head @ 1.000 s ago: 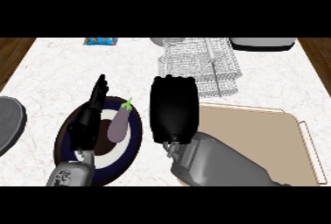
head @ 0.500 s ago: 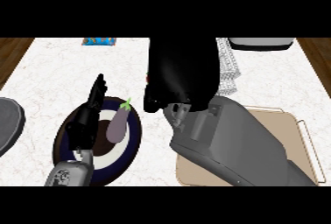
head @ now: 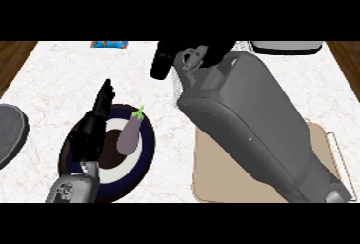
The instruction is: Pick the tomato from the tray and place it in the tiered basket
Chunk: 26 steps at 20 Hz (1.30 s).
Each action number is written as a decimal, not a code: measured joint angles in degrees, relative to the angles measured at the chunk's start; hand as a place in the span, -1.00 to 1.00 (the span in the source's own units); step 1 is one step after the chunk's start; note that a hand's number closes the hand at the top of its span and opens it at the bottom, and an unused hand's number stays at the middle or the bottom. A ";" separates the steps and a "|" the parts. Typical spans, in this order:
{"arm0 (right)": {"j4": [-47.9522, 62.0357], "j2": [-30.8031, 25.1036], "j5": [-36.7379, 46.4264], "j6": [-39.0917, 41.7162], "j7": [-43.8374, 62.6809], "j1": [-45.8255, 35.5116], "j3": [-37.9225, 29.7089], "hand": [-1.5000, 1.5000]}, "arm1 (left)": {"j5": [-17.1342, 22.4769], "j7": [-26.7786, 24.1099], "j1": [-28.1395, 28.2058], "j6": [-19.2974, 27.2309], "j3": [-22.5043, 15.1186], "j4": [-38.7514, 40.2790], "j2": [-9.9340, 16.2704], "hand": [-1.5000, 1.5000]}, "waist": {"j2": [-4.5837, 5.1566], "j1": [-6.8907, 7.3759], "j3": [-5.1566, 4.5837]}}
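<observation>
Head view: at the far left edge, well left of my left hand, a grey round object [head: 8, 136] is lying on the white marble counter [head: 49, 81], only partly showing. My left hand [head: 94, 127] is hovering just right of it, fingers [head: 104, 97] stretched out straight and pointing away from me, grasping nothing; my grey left forearm [head: 70, 189] is coming up from the lower edge. Under that hand a dark plate [head: 141, 159] with a white ring is sitting, and on it, just right of my left hand, a purple eggplant [head: 128, 136] is lying with its green stem pointing away from me. Beyond that hand's fingertips, near the counter's far edge, a small blue item [head: 109, 44] is showing. Moving right, my right forearm [head: 246, 124] is filling much of the view, and my right hand [head: 184, 56] is reaching out at the far side of the counter; I cannot tell whether it is clenched, released or carrying anything. The wire tiered basket [head: 174, 91] is peeking out just beside and below that hand, mostly hidden by my arm. Nearer to me than that hand, the beige tray [head: 211, 186] is lying under the forearm. The tomato is showing nowhere, so I cannot tell where it is. Right of my right hand, a grey and black object [head: 285, 46] is sitting at the far edge.
</observation>
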 measured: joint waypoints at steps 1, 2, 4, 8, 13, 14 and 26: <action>1.56 -0.40 0.82 -0.37 -0.73 -0.21 -0.70 1.00 | 0.07 -0.49 0.71 -0.08 -0.06 -0.22 0.01 0.00 | 0.02 0.00 -0.01; 3.32 -0.39 2.01 -0.89 -1.27 -0.41 -0.84 1.00 | 0.17 -0.15 0.66 -0.21 -0.04 -0.52 0.07 0.00 | 0.05 -0.02 0.01; 5.99 -0.82 3.42 -1.38 -2.80 -1.14 -1.96 1.00 | -0.28 -1.16 1.44 0.34 -0.65 -0.30 -0.40 0.00 | 0.07 -0.15 0.02; 11.71 -2.62 5.68 -2.42 -6.32 -2.58 -4.35 1.00 | -0.24 -0.66 1.08 0.25 -0.47 -0.51 -0.31 0.00 | 0.10 -0.26 0.02; 16.81 -4.72 8.39 -4.89 -10.08 -1.54 -5.56 1.00 | -0.01 0.87 0.35 -0.06 0.12 -1.70 0.20 0.00 | 0.10 -0.38 0.07; 17.84 -5.35 8.58 -5.19 -10.71 -1.63 -6.17 1.00 | -0.27 0.55 0.37 0.18 -0.02 -1.29 -0.02 0.00 | 0.12 -0.40 0.06; 20.43 -1.83 3.37 -21.64 -11.52 2.23 -18.19 -1.00 | -0.20 -0.93 0.38 0.35 0.24 0.42 -0.58 0.00 | 0.14 -0.54 0.08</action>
